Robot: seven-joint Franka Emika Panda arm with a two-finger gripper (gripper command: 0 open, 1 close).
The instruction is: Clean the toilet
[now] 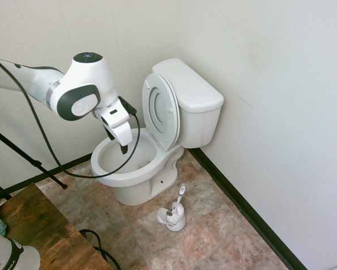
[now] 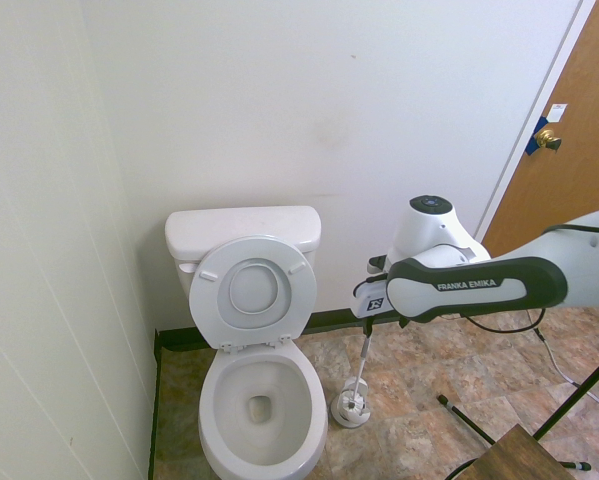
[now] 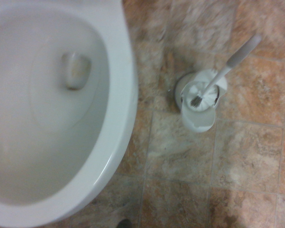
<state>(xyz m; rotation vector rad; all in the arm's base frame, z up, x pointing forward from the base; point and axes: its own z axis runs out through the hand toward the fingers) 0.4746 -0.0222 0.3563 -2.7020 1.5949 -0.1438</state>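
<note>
The gripper [image 1: 121, 142] is seen hanging in the air with nothing held, pointed straight down, its 2 dark fingers spread apart. In the first exterior view it sits in front of the bowl opening, up above the rim on the side away from the tank. In the second exterior view it's mostly hidden behind the arm's forearm, so the gap can't be checked from there.

The toilet [image 1: 135, 169] is tucked into the corner of the room, tank against the back wall, with both the lid and ring seat [image 2: 251, 292] flipped up and leaned back on the tank. The bowl is open, white and glossy, and a little water can be made out around the drain hole at the bottom [image 3: 76, 70]. The bowl rim fills a big chunk of the wrist view.

Just beside the toilet's base, a small white brush holder [image 1: 173, 217] is parked on the floor with a toilet brush [image 3: 223, 73] stuck in it, handle tilted up and away. It's near the bowl but not touching it.

The floor [image 1: 213, 225] is done in brown, stone-look tile, with dark baseboard run along the walls. A wooden door with a brass knob [image 2: 547, 138] is visible at the edge of the second exterior view.
</note>
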